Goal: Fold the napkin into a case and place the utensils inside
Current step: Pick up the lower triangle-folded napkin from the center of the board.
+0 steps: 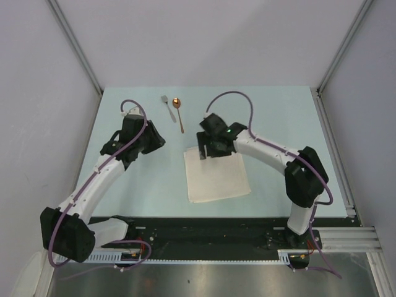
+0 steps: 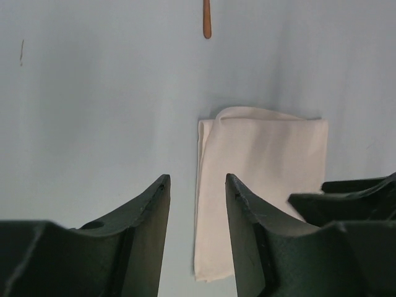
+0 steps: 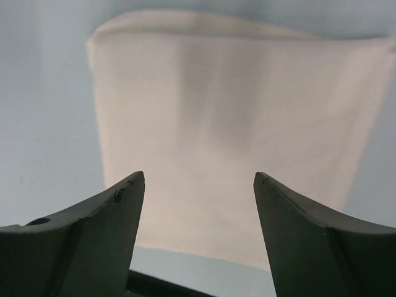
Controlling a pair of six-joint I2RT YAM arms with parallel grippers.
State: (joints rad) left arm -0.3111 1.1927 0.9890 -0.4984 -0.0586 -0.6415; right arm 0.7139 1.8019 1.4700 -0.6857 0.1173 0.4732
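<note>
Napkin (image 1: 216,176): off-white cloth folded into a rectangle, flat on the pale blue surface (image 1: 291,111), near its middle.
Right jaws: apart, gripping nothing, at the napkin's far-left corner.
Left jaws: apart, empty, left of the napkin.
Fork (image 1: 168,108), spoon (image 1: 179,116): side by side beyond the napkin, not touching it.

Looking down from the top cam, the napkin (image 1: 216,174) lies flat on the table (image 1: 278,111), roughly mid-table and nearer my right arm's side. The fork (image 1: 167,106) and spoon (image 1: 179,113) lie side by side behind it toward the far edge, fork on the left, both well apart from the cloth. The right gripper (image 1: 208,149) sits over the napkin's far edge. The left gripper (image 1: 158,141) is off to the napkin's left, over bare table.
</note>
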